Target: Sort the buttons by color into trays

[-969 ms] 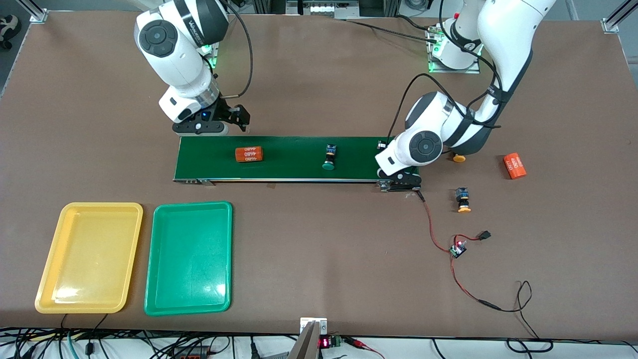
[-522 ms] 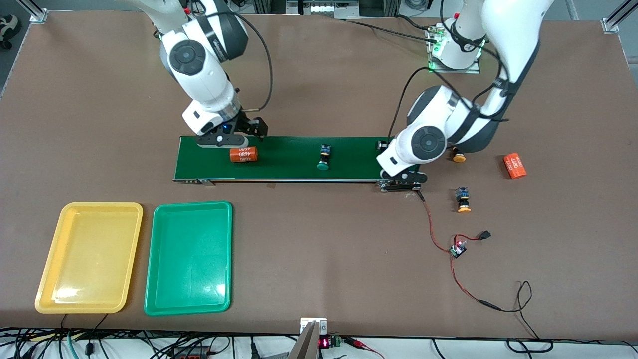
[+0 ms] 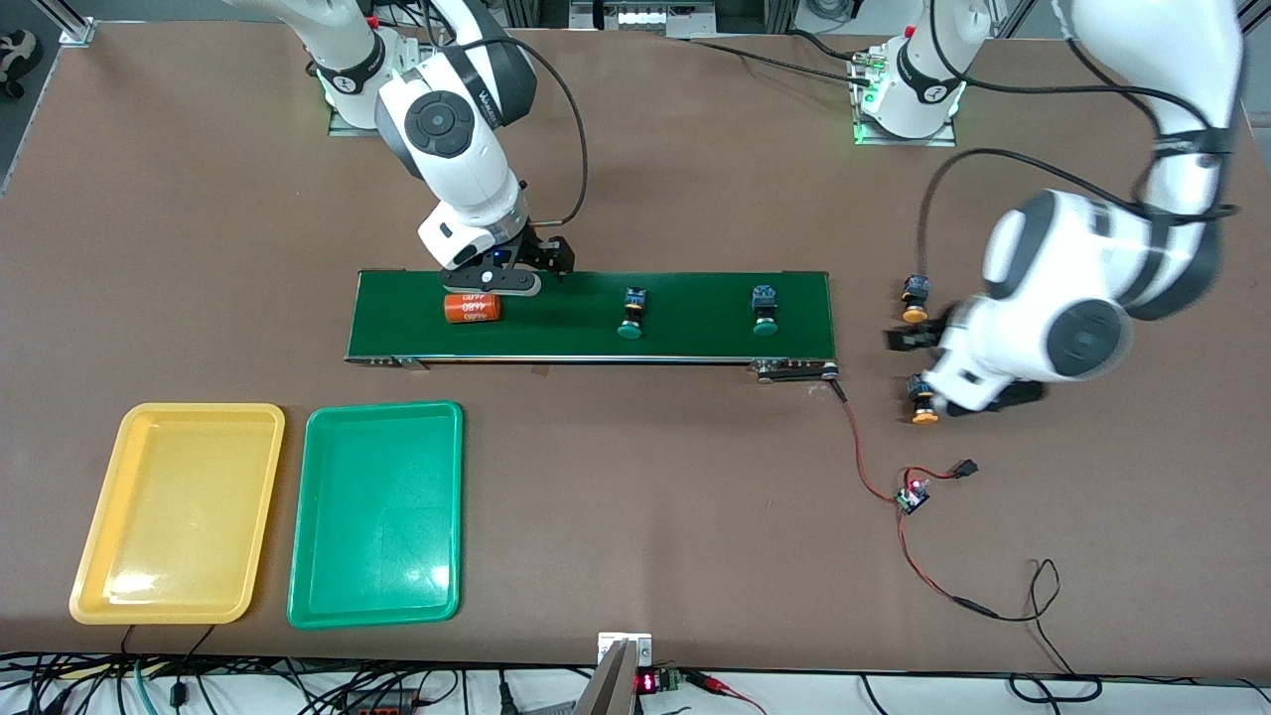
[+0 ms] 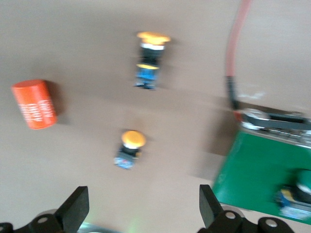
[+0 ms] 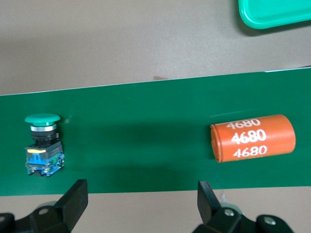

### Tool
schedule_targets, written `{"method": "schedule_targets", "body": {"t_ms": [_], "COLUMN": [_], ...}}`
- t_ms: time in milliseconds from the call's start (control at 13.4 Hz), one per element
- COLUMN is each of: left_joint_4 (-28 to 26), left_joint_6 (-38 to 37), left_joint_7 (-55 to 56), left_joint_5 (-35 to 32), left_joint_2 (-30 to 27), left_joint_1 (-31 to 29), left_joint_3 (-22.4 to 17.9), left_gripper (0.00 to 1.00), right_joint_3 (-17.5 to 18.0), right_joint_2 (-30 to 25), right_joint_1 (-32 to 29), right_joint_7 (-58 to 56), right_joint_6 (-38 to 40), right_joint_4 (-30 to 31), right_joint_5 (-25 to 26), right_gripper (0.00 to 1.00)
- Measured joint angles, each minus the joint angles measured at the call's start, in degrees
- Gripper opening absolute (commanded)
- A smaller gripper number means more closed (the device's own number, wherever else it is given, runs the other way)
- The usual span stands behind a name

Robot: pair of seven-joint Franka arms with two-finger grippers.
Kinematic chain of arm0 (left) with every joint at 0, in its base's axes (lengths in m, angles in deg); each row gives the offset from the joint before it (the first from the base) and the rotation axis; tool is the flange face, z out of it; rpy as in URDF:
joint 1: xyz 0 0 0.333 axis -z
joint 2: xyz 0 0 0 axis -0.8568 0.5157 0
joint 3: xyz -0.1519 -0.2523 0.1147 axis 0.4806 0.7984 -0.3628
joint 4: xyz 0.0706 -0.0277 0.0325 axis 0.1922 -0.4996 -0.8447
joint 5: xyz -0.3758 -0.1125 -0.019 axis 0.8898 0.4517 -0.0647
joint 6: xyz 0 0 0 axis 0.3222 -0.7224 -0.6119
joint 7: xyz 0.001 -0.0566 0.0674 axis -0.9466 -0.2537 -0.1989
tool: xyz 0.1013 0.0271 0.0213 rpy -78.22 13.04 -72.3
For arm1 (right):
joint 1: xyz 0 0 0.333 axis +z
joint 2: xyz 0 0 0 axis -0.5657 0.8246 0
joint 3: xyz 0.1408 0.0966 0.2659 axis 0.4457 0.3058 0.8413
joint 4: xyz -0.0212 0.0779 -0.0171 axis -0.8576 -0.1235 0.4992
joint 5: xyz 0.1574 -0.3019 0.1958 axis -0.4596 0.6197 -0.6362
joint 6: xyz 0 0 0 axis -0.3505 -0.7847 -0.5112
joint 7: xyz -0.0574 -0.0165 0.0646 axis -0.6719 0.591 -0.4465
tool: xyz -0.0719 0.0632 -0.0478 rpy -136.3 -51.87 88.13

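Note:
Two green-capped buttons lie on the dark-green belt, one near its middle (image 3: 631, 313) (image 5: 43, 143) and one near the left arm's end (image 3: 765, 309) (image 4: 296, 194). Two orange-capped buttons (image 3: 915, 298) (image 3: 923, 405) lie on the table just off that end; the left wrist view shows both (image 4: 150, 58) (image 4: 131, 148). My left gripper (image 3: 938, 362) (image 4: 143, 213) hangs open and empty over them. My right gripper (image 3: 516, 266) (image 5: 141, 204) is open and empty over the belt's farther edge. The yellow tray (image 3: 179, 511) and green tray (image 3: 377, 511) (image 5: 274, 12) hold nothing.
An orange cylinder with white numbers (image 3: 472, 308) (image 5: 252, 138) lies on the belt (image 3: 556, 333) beside my right gripper. Another orange cylinder (image 4: 34, 104) lies on the table near the orange-capped buttons. A red wire with a small board (image 3: 912, 497) trails from the belt's end.
My left gripper opened, left a green-capped button on the belt's end and swung out over the orange-capped buttons. My right arm moved along the belt. The cylinder and middle button drifted toward the right arm's end.

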Motion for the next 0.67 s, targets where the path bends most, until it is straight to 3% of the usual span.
{"method": "schedule_targets", "body": {"t_ms": [298,671], "left_joint_4": [-2.4,-15.8], "left_joint_6": [3.0,22.9], "left_joint_7": [-11.7,-13.8], "left_joint_5": [-1.1,-7.9], "left_joint_2": [1.8,2.7], "left_joint_1": [-0.6,-0.9], "left_joint_3": [-10.6,-14.0], "left_gripper": [1.00,1.00], "right_joint_3": [0.0,-0.1], "right_joint_2": [2.9,10.9], "right_joint_1": [1.7,3.7], "right_joint_7": [4.6,7.3], "right_joint_6": [0.0,-0.2], "right_joint_4": [-3.3,-10.9], "right_joint_5": [0.0,0.0], "right_gripper": [1.00,1.00]}}
